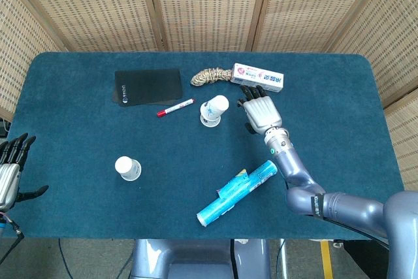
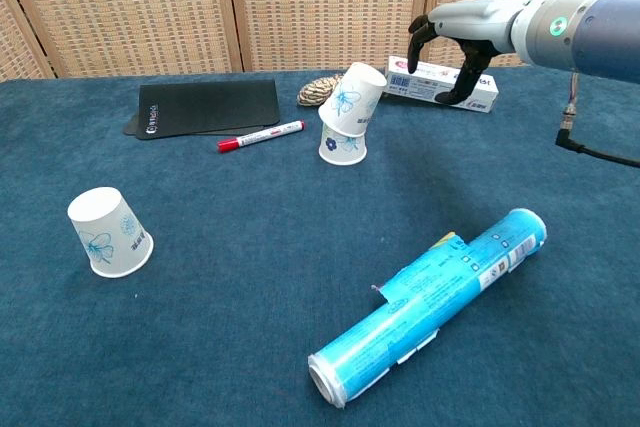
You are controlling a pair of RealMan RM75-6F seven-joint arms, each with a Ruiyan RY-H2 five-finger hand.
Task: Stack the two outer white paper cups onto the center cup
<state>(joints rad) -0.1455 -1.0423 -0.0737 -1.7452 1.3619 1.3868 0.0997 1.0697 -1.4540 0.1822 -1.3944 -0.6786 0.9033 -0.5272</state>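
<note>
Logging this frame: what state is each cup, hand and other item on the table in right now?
Center cup: upside down on the table.
Stacked cup: on the center cup, tilted.
Lone cup: upside down, unstacked.
Right hand: open, holding nothing.
Left hand: open, at the table edge.
Marker: capped, lying flat.
Blue tube: lying on its side.
</note>
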